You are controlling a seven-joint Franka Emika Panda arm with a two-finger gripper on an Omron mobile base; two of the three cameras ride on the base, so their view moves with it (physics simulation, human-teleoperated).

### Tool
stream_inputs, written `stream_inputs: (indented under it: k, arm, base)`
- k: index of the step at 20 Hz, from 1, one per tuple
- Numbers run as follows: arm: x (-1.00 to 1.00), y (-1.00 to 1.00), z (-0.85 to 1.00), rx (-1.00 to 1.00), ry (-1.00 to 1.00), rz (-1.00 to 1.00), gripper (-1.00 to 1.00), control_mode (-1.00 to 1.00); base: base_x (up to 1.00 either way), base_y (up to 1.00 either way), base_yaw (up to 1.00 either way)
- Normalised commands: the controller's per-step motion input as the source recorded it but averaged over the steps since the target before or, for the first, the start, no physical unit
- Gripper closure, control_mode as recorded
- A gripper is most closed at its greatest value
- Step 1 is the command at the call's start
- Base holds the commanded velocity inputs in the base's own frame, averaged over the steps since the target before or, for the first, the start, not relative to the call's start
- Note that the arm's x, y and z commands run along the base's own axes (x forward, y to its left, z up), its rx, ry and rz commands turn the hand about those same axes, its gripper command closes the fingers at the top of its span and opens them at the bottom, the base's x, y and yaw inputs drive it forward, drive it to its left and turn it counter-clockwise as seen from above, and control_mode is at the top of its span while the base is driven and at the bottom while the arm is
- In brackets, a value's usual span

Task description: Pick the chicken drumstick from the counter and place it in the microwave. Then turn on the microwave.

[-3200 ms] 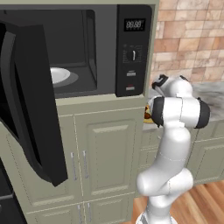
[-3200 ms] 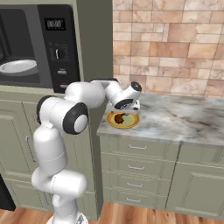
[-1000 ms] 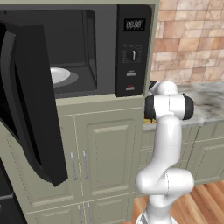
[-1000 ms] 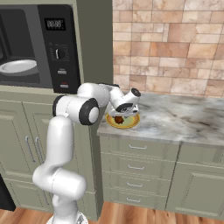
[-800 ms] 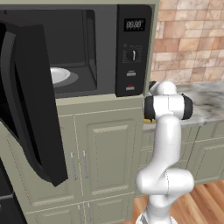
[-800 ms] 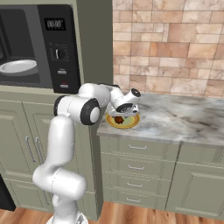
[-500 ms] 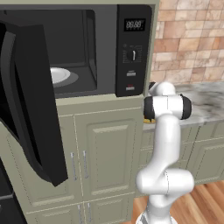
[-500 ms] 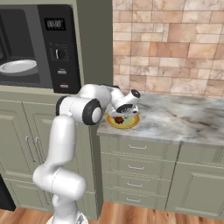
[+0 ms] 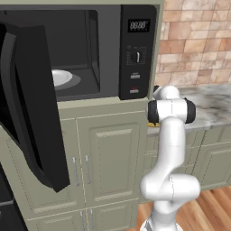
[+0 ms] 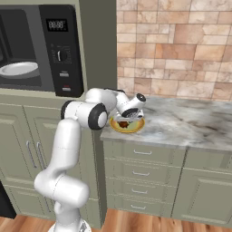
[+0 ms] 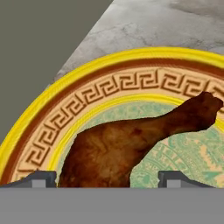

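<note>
Drumstick: the chicken drumstick (image 11: pixel 131 146) lies on a round yellow-rimmed plate (image 11: pixel 78 94) with a key-pattern border; bulbous end toward the hand, dark bone end pointing away and to the right in the hand view.
Plate position: the plate (image 10: pixel 127 124) sits on the counter (image 10: pixel 181 121) near its left corner, just beside the microwave column.
Gripper: the gripper (image 11: pixel 106 177) hangs low over the plate with its fingertips (image 11: pixel 41 178) apart, one on each side of the meaty end; nothing is clamped yet.
Step in hand: the grasp, judged not yet made.
Doing it well: the jaws already straddle the thickest part, so a straight descent until the tips reach beside the meat, then closing across its width, seems best; gripping the thin bone would risk a swing or a slip.
Risk: tips set too low may catch the plate and drag it along.
Microwave: the microwave (image 9: pixel 135 54) stands open, its door (image 9: pixel 34 108) swung wide to the left, the white turntable plate (image 9: pixel 61 77) bare inside.
Surface: grey-white marbled stone over beige drawers.
Room: a brick backsplash (image 10: pixel 181 50) rises behind the counter; wooden floor below.
</note>
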Motion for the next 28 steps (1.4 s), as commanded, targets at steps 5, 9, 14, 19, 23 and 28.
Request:
stream_inputs:
  k: [5, 9, 14, 19, 23, 28]
  arm:
    - [0.11, 0.08, -0.2, 0.0, 0.03, 0.01, 1.0, -1.0]
    - [0.0, 0.02, -0.09, 0.0, 0.07, 0.0, 1.0, -1.0]
    - [-0.07, 0.05, 0.03, -0.01, -0.07, 0.0, 1.0, -1.0]
    - [-0.22, 0.07, 0.1, -0.02, -0.14, 0.0, 1.0, -1.0]
    - [-0.29, 0.08, 0.18, -0.02, -0.09, 0.0, 1.0, -1.0]
    - [-0.33, 0.05, 0.22, -0.01, -0.11, 0.0, 1.0, -1.0]
  base:
    - [0.0, 0.0, 0.0]
    - [0.0, 0.0, 0.0]
    - [0.0, 0.0, 0.0]
    - [0.0, 0.0, 0.0]
    - [0.0, 0.0, 0.0]
    - [0.0, 0.0, 0.0]
